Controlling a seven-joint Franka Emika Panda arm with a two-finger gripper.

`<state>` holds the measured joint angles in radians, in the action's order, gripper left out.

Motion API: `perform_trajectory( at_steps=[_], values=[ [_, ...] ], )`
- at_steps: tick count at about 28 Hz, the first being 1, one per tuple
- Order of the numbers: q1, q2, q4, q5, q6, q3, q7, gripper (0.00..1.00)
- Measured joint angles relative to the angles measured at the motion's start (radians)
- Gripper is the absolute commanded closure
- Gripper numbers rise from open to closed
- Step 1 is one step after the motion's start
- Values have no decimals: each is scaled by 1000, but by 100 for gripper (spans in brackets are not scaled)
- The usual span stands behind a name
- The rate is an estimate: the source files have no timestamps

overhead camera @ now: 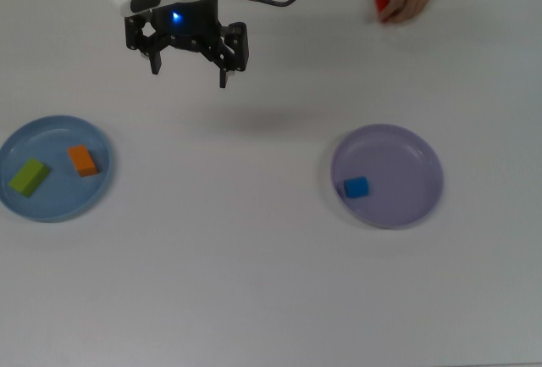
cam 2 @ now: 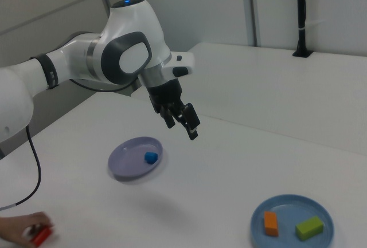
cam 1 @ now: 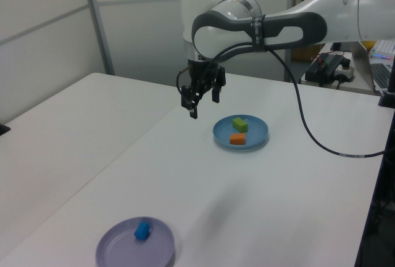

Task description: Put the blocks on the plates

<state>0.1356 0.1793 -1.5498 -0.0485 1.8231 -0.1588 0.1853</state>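
White table (cam 1: 92, 156) filled most of each view — matte top, w/ a seam running lengthwise in the left view. Behind it, pale grey wall panels (cam 1: 43, 26) split by a metal upright (cam 1: 97, 23). At the left view's right, a 2nd bench w/ dark electronics (cam 1: 330, 66) & cables. In the right view, a black pole (cam 2: 301, 13) stood on a base at the far table edge — light grey panels behind. Lighting even, soft shadows only.
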Motion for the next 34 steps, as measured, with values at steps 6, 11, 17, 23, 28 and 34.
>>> perform_trajectory(
  at_steps=[6,11,17,23,28,34],
  values=[
    [0,0,0,0,0,0,0,0],
    [0,0,0,0,0,0,0,0],
    [0,1,0,0,0,0,0,0],
    [-7,2,0,0,0,-2,1,0],
    [-12,2,0,0,0,-2,1,0],
    [-13,2,0,0,0,-2,1,0]
  ],
)
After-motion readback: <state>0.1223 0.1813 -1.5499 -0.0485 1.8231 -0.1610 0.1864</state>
